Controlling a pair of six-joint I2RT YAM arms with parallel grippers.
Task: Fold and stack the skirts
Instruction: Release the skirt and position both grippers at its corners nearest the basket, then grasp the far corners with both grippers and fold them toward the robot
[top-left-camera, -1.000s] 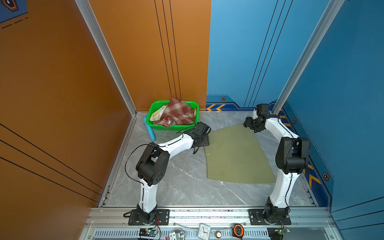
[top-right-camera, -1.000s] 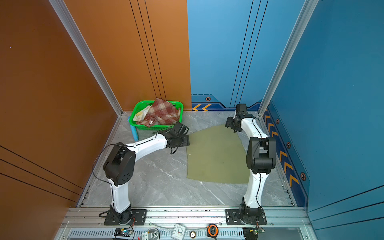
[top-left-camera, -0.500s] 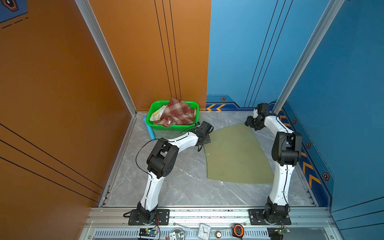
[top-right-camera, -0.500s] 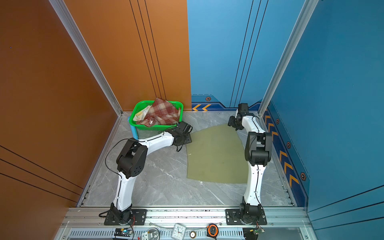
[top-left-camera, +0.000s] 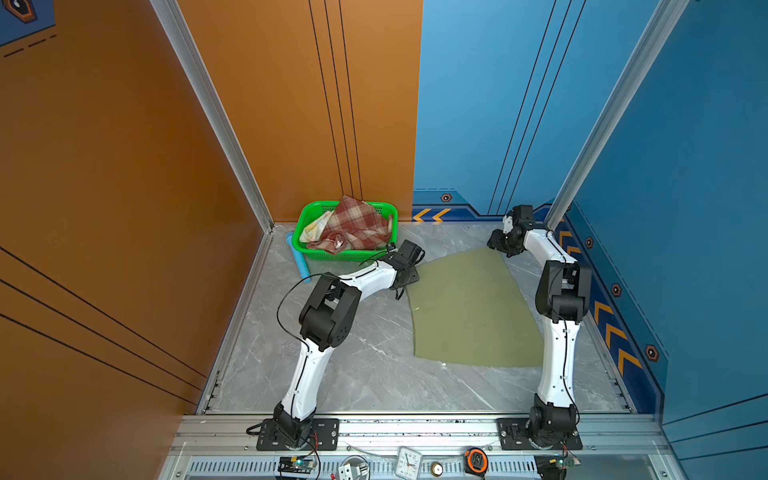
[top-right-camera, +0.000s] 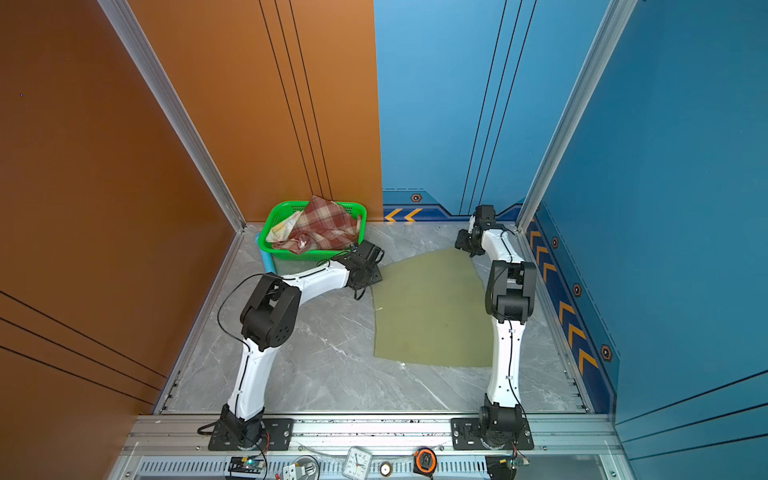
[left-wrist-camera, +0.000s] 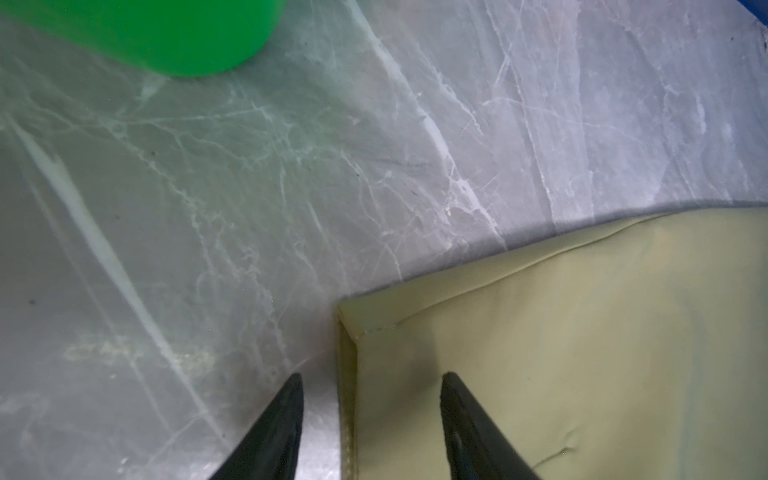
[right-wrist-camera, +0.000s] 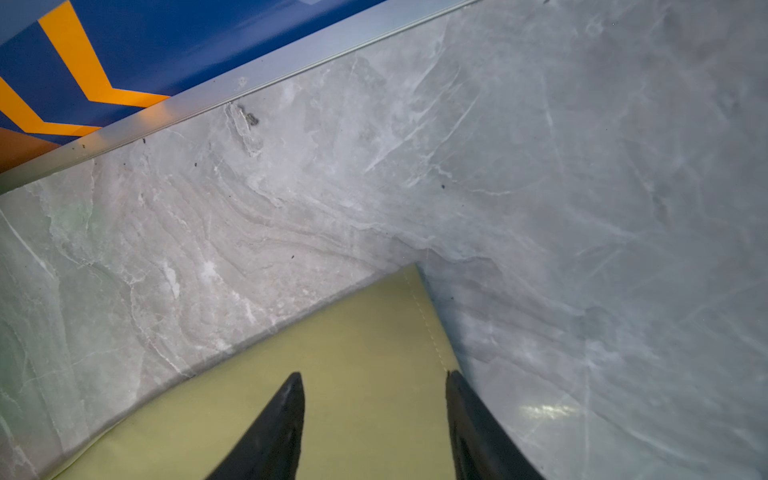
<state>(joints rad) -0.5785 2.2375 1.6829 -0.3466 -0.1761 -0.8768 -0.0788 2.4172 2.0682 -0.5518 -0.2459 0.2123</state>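
The olive-green skirt (top-left-camera: 465, 307) (top-right-camera: 428, 307) is a smooth, matte, fan-shaped sheet, narrow at the end nearer the green basket (top-left-camera: 332, 254) (top-right-camera: 299, 254) and widening to a curved hem away from it. It lies spread flat with hardly a wrinkle, just beside the basket. Seen close, its cloth (left-wrist-camera: 582, 353) has a doubled, stitched band along the narrow edge and a small crease further in. Its other narrow corner (right-wrist-camera: 332, 374) shows a straight line of stitching down the side seam.

The basket is glossy plastic mesh with a rounded rim. Heaped inside it is the red-brown and cream plaid skirt (top-left-camera: 357, 226) (top-right-camera: 328, 226), crumpled and peaked above the rim. The pale floral skirt (top-left-camera: 313, 226) (top-right-camera: 282, 226) is bunched beside and partly under it, toward the orange wall.

The left gripper (left-wrist-camera: 372, 376) is at the skirt corner nearest the basket. Its pointed black fingertips stand apart, one over bare stone and one over the cloth, with the stitched corner between them and nothing pinched. The right gripper (right-wrist-camera: 373, 374) is at the narrow corner farthest from the basket, likewise spread, with one tip over cloth and one at the seam edge. Whether any tip touches the fabric cannot be told.

The tabletop (top-left-camera: 365, 365) is polished grey marble with white veins, tinted green close to the basket. A light-blue tube (top-left-camera: 298, 259) lies against the basket's side. Behind the basket stand orange panels. Away from it the walls are blue, with orange chevrons along a dark skirting and aluminium posts at the corners.
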